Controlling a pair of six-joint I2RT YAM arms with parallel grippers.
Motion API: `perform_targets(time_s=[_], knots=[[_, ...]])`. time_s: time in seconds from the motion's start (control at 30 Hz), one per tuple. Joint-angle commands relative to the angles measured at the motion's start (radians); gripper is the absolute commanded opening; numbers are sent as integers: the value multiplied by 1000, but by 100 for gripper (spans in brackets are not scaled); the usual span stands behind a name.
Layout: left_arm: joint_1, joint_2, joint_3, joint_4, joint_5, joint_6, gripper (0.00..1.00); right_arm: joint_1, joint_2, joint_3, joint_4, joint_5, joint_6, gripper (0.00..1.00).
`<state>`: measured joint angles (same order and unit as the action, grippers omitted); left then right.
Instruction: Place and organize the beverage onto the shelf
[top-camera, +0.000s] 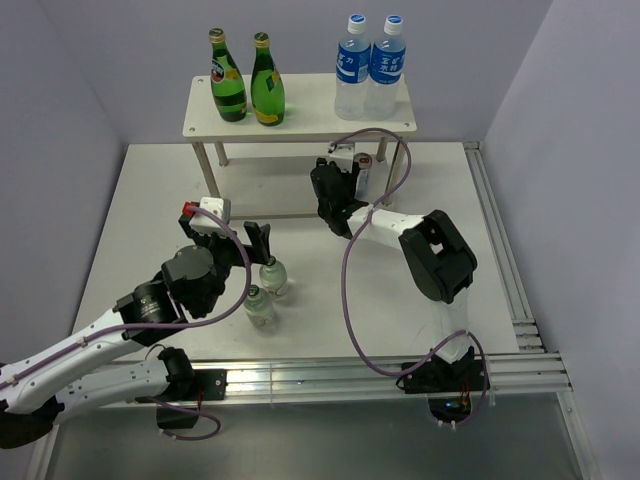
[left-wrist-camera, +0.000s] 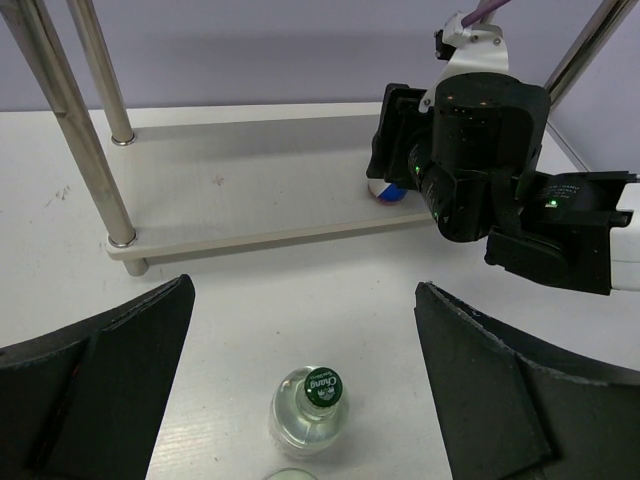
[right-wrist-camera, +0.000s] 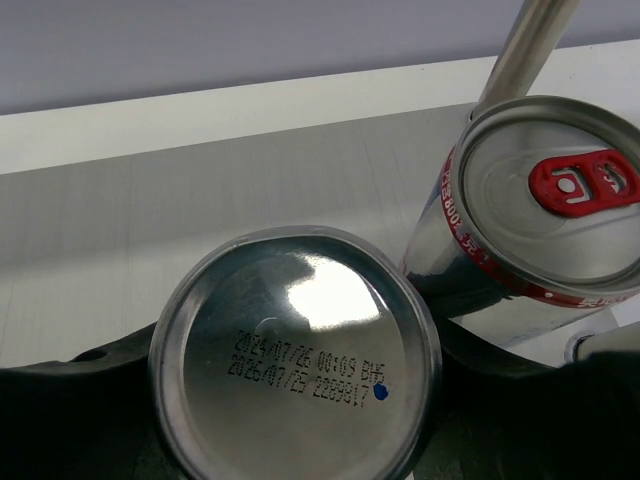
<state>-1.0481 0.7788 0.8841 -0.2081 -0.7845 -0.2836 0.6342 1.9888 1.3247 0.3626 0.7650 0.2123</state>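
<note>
The right gripper (top-camera: 338, 192) clenches a slim silver can (right-wrist-camera: 295, 350) at the lower board of the pale wooden shelf (top-camera: 310, 105), just beside 1 upright red-tabbed can (right-wrist-camera: 545, 190). The left gripper (top-camera: 258, 240) hangs released above 2 squat clear bottles (top-camera: 273, 277).

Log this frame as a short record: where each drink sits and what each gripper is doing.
shelf top tier: green glass bottles left, water bottles right, all upright
lower tier: standing can, red tab up, beside a leg
right gripper: shut on held can at the lower tier, close beside the standing can
left gripper: open, poised over the squat clear bottles
squat clear bottles: two, upright on the table, not yet shelved
</note>
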Motion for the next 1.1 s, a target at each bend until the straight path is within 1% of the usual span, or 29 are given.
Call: perform_targets(time_s=[0.0,0.03,0.07,0.1,0.2,0.47,0.73,0.9,1.0,1.07], knots=[[-4,8,-4,9,-13,-28,99,-16,-1,57,67,33,-8,7],[-6,8,-1,4,-13,-31,99,-16,5,60,59,28,-4,17],[-4,11,3,0,-13,-38,99,-16,5,62,49,19,5,35],[-4,11,4,-7,-12,-43,99,-14,5,56,47,13,10,64],[-6,2,7,-25,-13,-58,98,-16,-5,35,47,-6,32,86],[-4,-15,3,-63,-12,-95,98,-11,-64,-33,50,-21,64,89],[-4,-15,-5,-91,-28,-135,98,18,-174,-169,58,-55,99,91],[-6,-16,-2,-120,-48,-155,98,50,-249,-268,67,-43,101,93],[-6,-27,21,-171,-36,-190,97,82,-342,-327,42,-10,121,94],[-9,-32,56,-250,-19,-239,98,102,-390,-387,3,19,159,94]])
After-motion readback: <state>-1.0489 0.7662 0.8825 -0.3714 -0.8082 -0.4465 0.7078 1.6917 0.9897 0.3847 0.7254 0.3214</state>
